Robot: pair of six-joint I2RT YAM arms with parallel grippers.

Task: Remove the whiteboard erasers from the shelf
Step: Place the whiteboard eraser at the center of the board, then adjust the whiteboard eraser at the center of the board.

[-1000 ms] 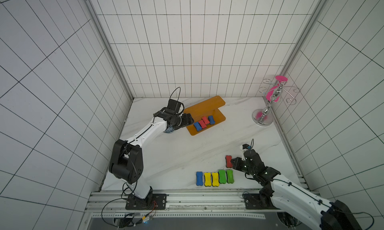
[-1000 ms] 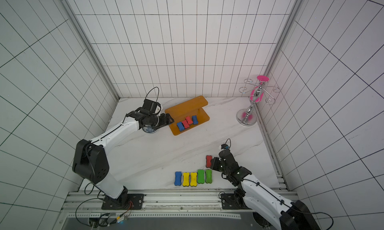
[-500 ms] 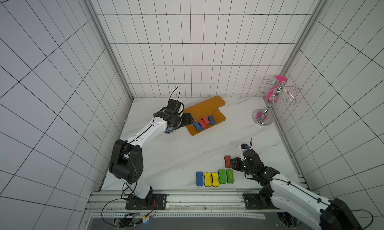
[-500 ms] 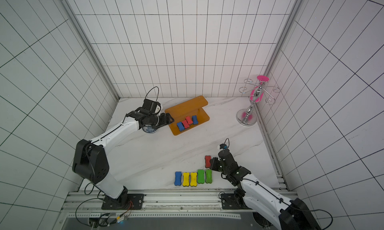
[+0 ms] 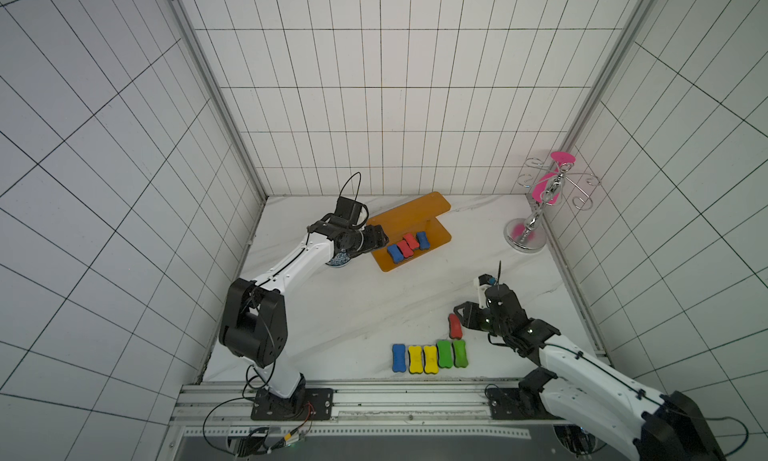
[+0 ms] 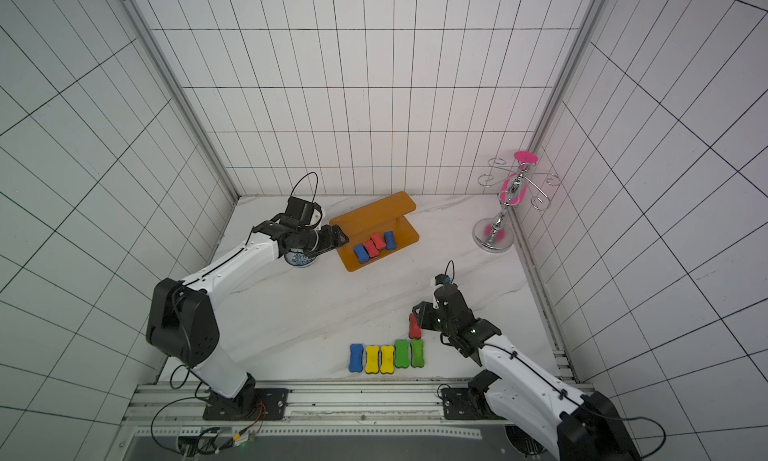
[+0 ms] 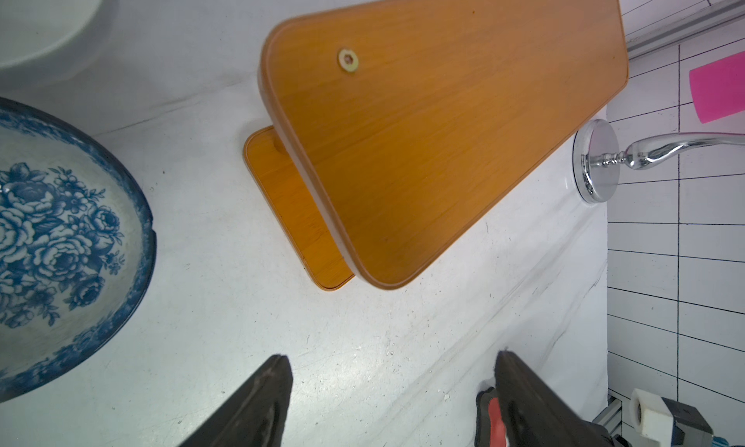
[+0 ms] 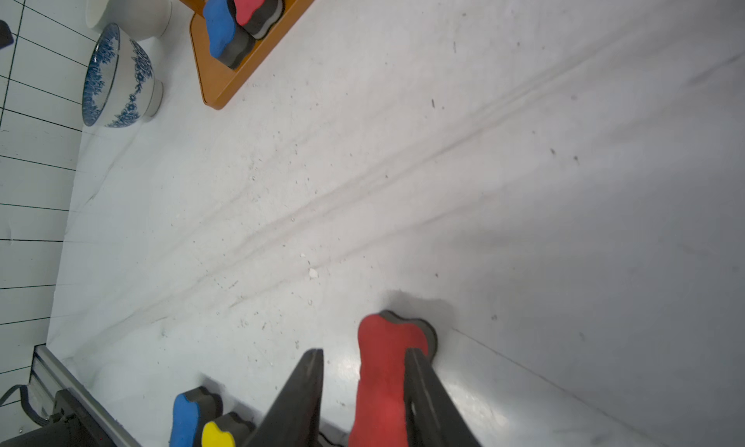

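My right hand (image 8: 363, 352) stands parted around the red eraser (image 8: 383, 384), apparently about to grip it on the counter (image 8: 403, 183) beside the row (image 5: 430, 358). Four erasers (image 5: 407, 247) sit on the shelf (image 5: 409, 215), with my left hand (image 5: 379, 242) spread beside them.

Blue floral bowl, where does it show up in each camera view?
Top view: blue floral bowl half hidden under the left arm, beside the shelf.
Top view: same spot, slightly more visible.
Left wrist: large, cropped by the frame.
Right wrist: small, seen side-on, beyond the shelf's corner.
Shared landmark: the orange shelf beside it.
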